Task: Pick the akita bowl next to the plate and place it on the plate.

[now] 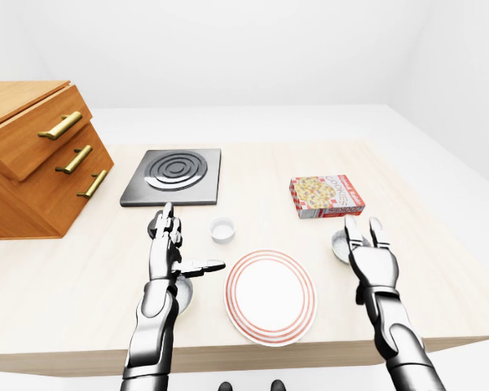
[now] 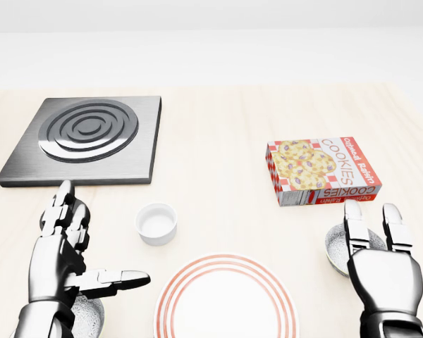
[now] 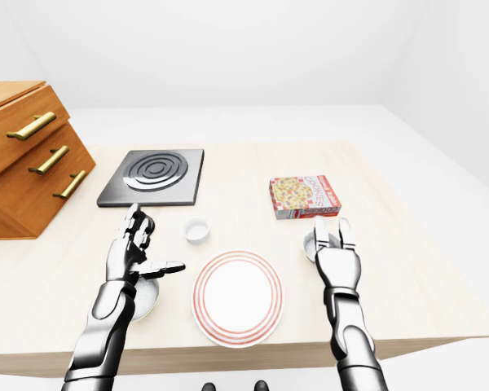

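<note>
A wooden drawer chest [image 1: 28,159] with brass-coloured bar handles is seen at the far left of the left-eye view, on a pale wood-grain tabletop [image 2: 218,134]. A square, brushed-metal hob plate [image 2: 84,137] with raised concentric rings is laid flat next to it. Below the hob plate, the glossy, jointed metal left hand [image 2: 56,257] is held open, fingers straight and thumb stuck out to the right, above a second patterned bowl [image 2: 90,317] that is partly hidden. A small, smooth white ramekin [image 2: 156,223] is set just above a round white plate [image 2: 225,299] rimmed with thin red rings. Further right, a flat cardboard box [image 2: 323,170] is printed "Oatmeal Raisin COOKIES" over a red checked pattern and a picture of cookies. The akita bowl [image 2: 335,245], pale with a fine grey pattern inside, is found right of the plate, apart from it. The right hand [image 2: 381,271] is held over its right side, fingers spread and straight, closed on nothing.
</note>
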{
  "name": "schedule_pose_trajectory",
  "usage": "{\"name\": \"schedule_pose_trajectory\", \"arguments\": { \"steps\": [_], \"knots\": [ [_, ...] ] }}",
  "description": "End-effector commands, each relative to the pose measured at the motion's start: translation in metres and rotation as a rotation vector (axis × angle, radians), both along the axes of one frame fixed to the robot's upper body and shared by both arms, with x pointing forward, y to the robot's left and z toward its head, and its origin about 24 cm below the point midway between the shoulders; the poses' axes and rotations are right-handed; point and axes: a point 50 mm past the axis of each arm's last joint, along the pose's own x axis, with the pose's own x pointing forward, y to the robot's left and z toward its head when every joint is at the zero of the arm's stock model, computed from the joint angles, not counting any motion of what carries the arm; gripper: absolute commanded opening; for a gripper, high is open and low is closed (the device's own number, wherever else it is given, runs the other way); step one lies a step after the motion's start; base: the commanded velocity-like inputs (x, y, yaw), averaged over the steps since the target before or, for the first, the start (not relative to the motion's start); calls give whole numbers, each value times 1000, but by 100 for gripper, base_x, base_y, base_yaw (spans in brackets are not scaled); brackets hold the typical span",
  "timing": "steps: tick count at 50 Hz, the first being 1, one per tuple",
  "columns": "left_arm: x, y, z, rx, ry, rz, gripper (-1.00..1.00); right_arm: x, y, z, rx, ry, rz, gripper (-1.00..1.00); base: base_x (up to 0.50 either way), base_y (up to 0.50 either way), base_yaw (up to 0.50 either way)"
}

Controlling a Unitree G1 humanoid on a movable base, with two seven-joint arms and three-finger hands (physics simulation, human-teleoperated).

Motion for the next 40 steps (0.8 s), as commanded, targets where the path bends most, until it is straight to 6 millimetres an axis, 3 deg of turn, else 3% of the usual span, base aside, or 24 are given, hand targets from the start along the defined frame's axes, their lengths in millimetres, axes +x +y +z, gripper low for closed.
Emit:
{"name": "schedule_pose_trajectory", "arguments": {
  "steps": [1, 40],
  "knots": [
    [0, 0, 0, -4, 2, 0, 100, 5, 3, -22, 30, 51, 5, 100, 0, 0, 0],
    [1, 1, -1, -4, 2, 6, 100, 13, 17, -65, 68, 180, 32, 100, 0, 0, 0]
  ]
}}
